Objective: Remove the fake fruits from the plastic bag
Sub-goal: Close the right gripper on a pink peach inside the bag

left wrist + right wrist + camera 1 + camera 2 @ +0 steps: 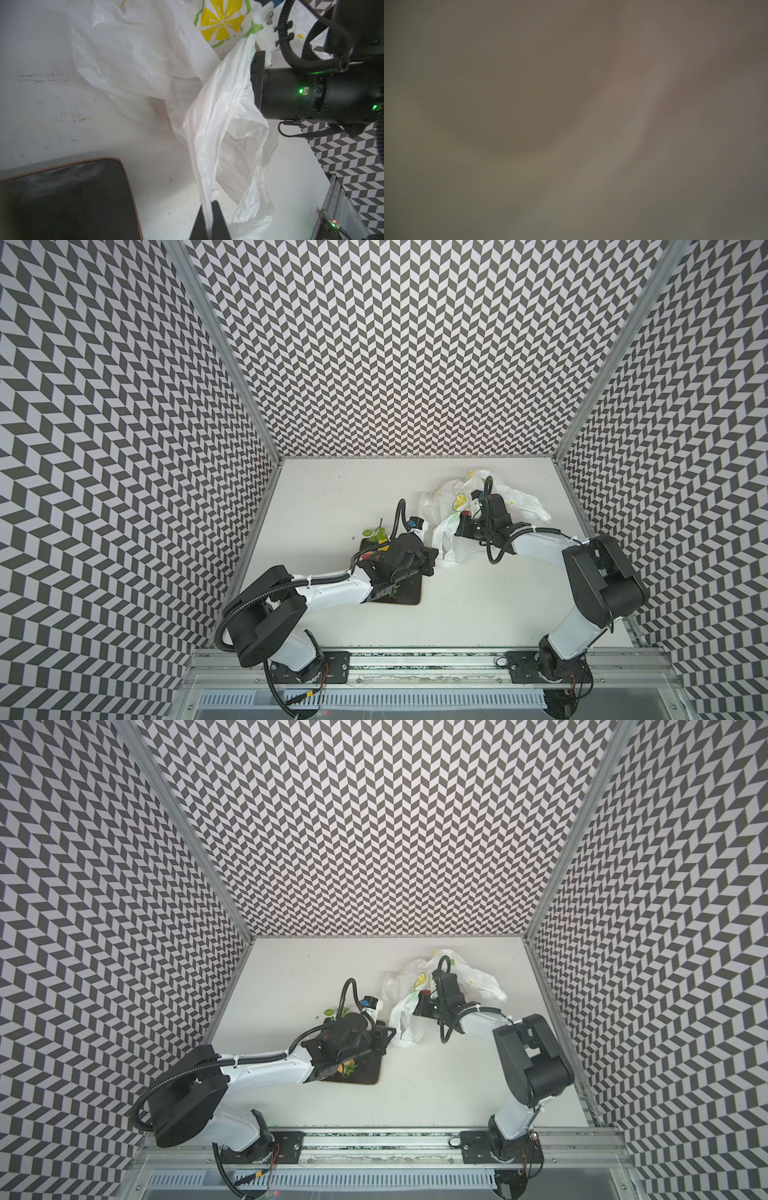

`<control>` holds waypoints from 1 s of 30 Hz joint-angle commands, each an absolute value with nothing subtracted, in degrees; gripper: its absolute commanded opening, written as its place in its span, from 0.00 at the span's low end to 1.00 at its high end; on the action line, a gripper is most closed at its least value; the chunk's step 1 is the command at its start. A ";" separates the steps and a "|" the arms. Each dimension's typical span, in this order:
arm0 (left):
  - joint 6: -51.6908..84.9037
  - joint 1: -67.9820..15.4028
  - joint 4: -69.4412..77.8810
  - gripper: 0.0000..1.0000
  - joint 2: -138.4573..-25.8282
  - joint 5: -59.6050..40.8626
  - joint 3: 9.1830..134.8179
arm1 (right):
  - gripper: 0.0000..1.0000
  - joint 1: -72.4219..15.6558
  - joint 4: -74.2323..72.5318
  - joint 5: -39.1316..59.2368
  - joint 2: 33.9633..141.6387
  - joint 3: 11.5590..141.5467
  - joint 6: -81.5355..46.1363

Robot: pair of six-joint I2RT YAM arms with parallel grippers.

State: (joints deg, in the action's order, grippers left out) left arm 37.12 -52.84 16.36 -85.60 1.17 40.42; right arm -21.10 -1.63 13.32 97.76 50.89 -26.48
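The left gripper (209, 205) is clamping a fold of the plastic bag (224, 116) at the frame's bottom edge. The right gripper (458, 526) is sitting buried in it, centre-right, its fingers hidden, so I cannot tell their state.

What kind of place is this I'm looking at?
Probably a robot test booth: chevron-patterned walls enclose a white table, and two robot arms are bolted to a metal rail.

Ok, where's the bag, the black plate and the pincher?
plastic bag (222, 20): left wrist view, on its yellow lemon print.
dark plate (72, 197): left wrist view, on its bare middle.
left gripper (210, 207): left wrist view, between its fingertips.
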 commanded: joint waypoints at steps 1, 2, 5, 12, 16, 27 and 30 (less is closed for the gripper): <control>37.35 -52.65 17.26 0.07 -86.41 1.06 42.62 | 0.73 -22.25 -2.07 9.69 101.19 54.34 -24.60; 37.35 -52.65 17.14 0.08 -86.55 1.01 42.71 | 0.73 -22.57 -1.50 9.10 102.13 55.14 -24.30; 37.66 -52.66 17.05 0.08 -86.38 0.97 42.57 | 0.73 -23.10 -0.81 5.57 103.79 55.98 -24.91; 38.32 -52.67 16.57 0.05 -84.58 2.11 40.98 | 0.66 -23.12 3.30 -7.57 102.36 55.10 -28.87; 39.01 -52.36 16.17 0.02 -83.11 3.25 39.42 | 0.63 -22.87 6.14 -13.77 98.54 52.54 -30.43; 38.58 -52.73 16.96 0.02 -83.20 0.56 38.03 | 0.79 -21.76 8.45 -11.81 89.62 48.16 -26.21; 38.33 -52.76 17.05 0.02 -83.29 0.20 38.30 | 0.80 -20.86 9.01 -10.54 90.47 49.70 -22.80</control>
